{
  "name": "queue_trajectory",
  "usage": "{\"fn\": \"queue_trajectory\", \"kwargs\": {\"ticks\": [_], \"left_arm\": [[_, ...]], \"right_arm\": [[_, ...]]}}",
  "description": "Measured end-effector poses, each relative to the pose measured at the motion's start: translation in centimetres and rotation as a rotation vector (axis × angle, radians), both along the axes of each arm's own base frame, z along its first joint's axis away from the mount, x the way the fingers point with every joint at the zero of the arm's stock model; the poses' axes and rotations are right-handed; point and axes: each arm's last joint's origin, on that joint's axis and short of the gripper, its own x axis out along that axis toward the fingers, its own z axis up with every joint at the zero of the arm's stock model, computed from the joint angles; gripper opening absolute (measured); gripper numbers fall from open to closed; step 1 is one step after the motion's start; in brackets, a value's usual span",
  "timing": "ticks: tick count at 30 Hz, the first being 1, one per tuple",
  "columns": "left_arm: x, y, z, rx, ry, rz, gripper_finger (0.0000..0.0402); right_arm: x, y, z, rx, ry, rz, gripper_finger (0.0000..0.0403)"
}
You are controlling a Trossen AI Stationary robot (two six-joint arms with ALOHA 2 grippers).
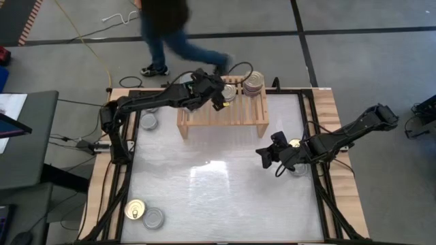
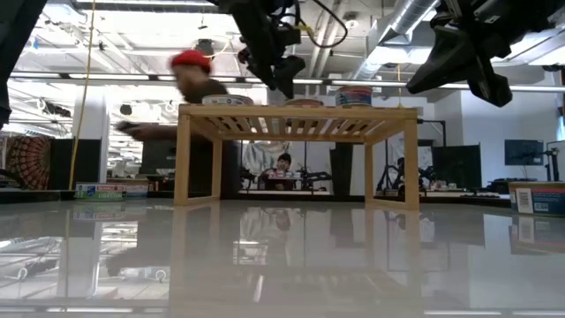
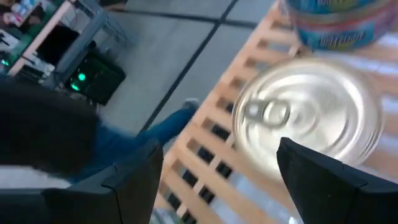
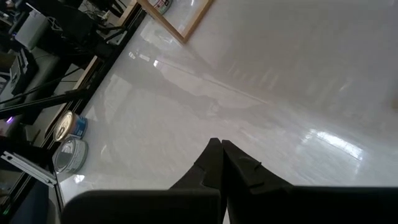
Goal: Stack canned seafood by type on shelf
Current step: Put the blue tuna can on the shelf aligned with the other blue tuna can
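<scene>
Hovering my left gripper (image 1: 219, 97), fingers spread and empty, over a silver tin (image 3: 309, 121) on the shelf (image 1: 221, 116); glossy white table (image 1: 218, 184), a person (image 1: 170, 30) walking behind; right gripper (image 1: 262, 158) shut, empty

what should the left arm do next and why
Probably lift the left tool straight up and clear of the shelf. Its fingers stand open above a silver can that lies flat on the slats beside a stack of cans, so that can looks placed. The right tool is shut, empty, above the table.
</scene>
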Motion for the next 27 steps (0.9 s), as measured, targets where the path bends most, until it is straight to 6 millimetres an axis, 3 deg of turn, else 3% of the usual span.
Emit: {"fn": "queue_trajectory", "kwargs": {"ticks": [9, 27], "left_arm": [[-0.9, 0.4, -0.8, -0.080, 0.032, 0.071, 0.0299], [-0.4, 1.7, -0.3, -0.137, -0.167, 0.068, 0.0300]], "right_arm": [[0.1, -0.4, 0.0, -0.010, 0.000, -0.021, 0.0025], [0.1, -0.4, 0.0, -0.010, -0.001, -0.021, 0.0025]]}}
